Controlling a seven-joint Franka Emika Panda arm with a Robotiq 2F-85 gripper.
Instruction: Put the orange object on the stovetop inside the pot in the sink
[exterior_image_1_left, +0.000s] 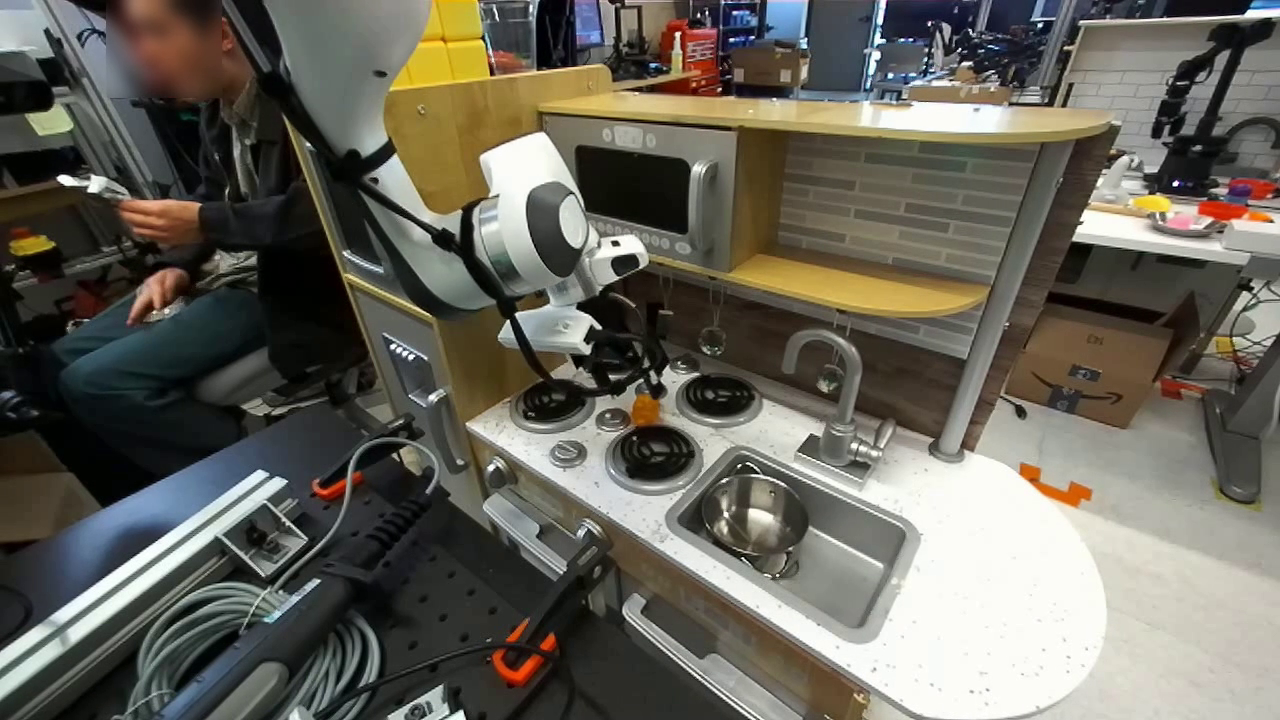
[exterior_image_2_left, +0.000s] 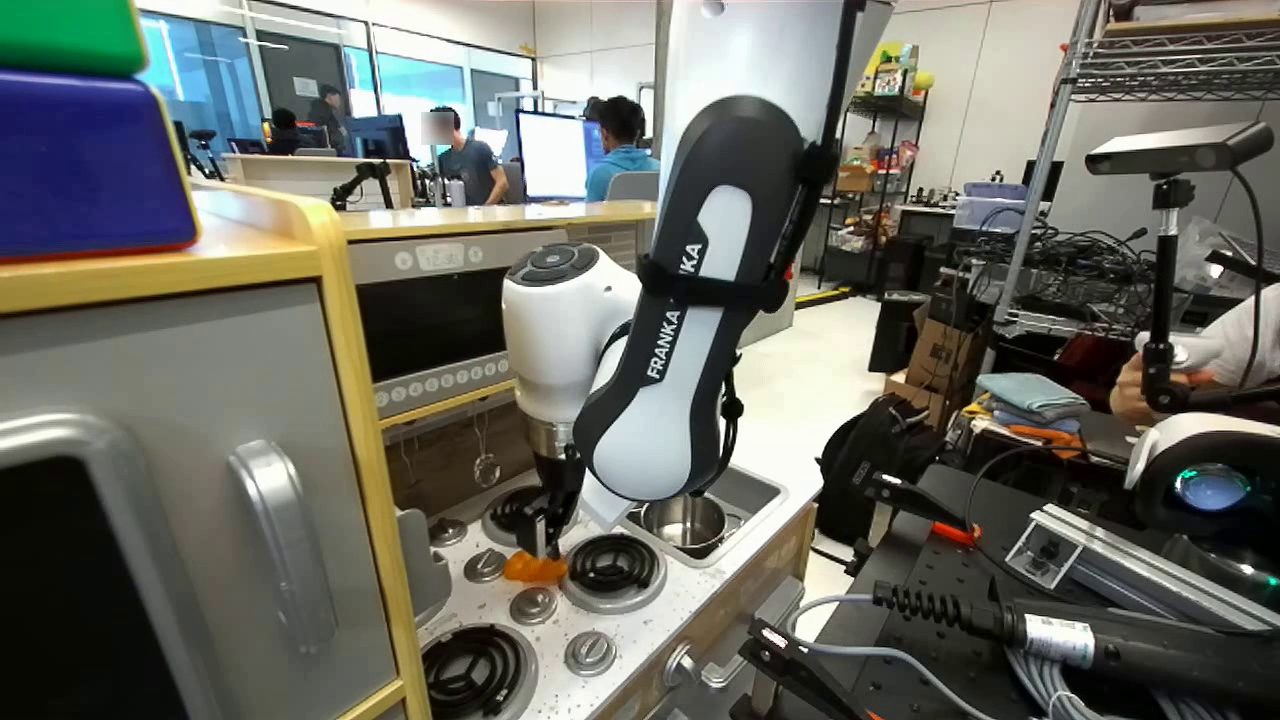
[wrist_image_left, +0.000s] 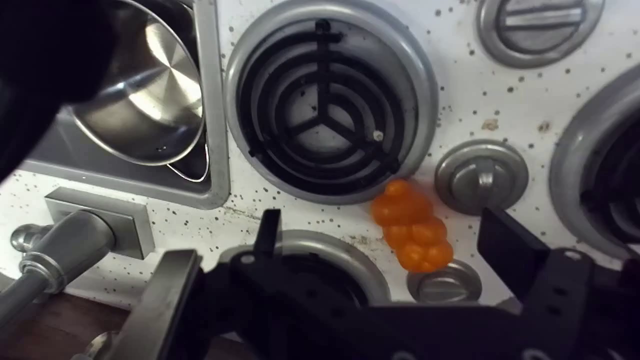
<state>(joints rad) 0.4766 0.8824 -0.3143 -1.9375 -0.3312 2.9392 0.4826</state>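
Observation:
The orange object is a lumpy bright-orange piece lying on the white stovetop (exterior_image_1_left: 585, 487) among the black burners and silver knobs. It shows in both exterior views (exterior_image_1_left: 645, 409) (exterior_image_2_left: 535, 569) and in the wrist view (wrist_image_left: 412, 230), touching or close to a burner's rim. My gripper (wrist_image_left: 377, 225) is open, with its fingers apart on either side of the orange object and above it. In both exterior views the gripper (exterior_image_1_left: 652, 385) (exterior_image_2_left: 545, 540) is just over the object. The shiny silver pot (exterior_image_1_left: 755, 512) (wrist_image_left: 150, 100) stands in the steel sink (exterior_image_1_left: 870, 575) (wrist_image_left: 214, 150).
The curved faucet (exterior_image_1_left: 850, 400) rises behind the sink. The microwave (exterior_image_1_left: 640, 190) and wooden shelf (exterior_image_1_left: 860, 280) overhang the back of the counter. A tall grey cabinet (exterior_image_2_left: 180, 420) stands beside the stovetop. A black table (exterior_image_1_left: 440, 600) with cables and clamps is in front.

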